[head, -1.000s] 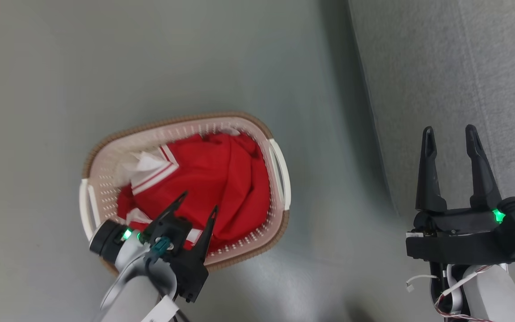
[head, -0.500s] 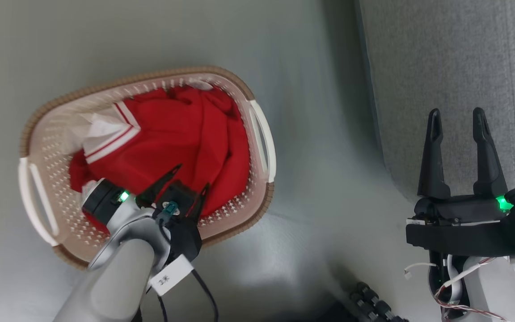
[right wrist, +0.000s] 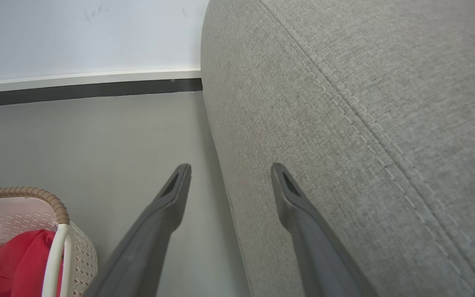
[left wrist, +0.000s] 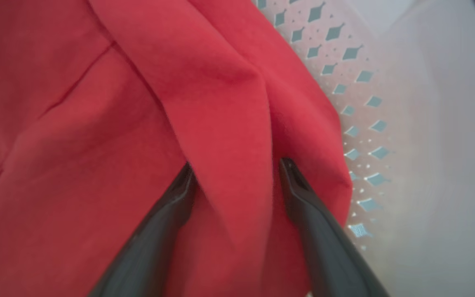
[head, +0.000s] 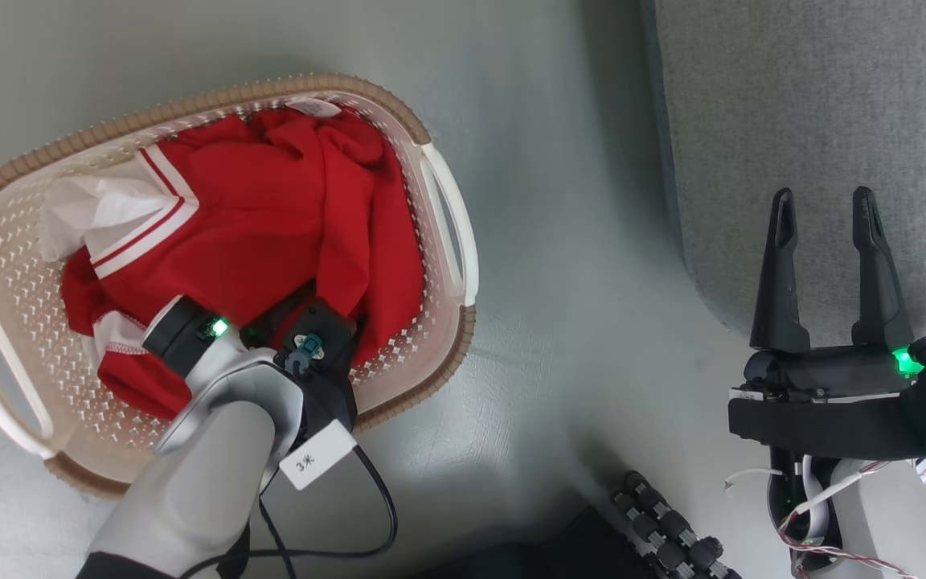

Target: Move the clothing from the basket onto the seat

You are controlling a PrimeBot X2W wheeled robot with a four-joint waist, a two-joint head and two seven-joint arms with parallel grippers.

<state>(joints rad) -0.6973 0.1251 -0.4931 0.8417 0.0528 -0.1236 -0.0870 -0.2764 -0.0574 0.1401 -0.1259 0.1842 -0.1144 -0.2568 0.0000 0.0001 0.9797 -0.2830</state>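
One hand (left wrist: 235, 164) amid clothing (head: 254, 201) in basket (head: 190, 104)

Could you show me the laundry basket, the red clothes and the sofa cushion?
laundry basket (head: 9, 281): head view, its bare perforated inner wall.
red clothes (head: 270, 217): head view, middle of the red fabric.
sofa cushion (head: 817, 104): head view, its grey woven top.

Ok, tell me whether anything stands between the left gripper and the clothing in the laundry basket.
Nothing visible does. The open left gripper straddles a fold of the red clothing inside the laundry basket, beside its perforated wall.
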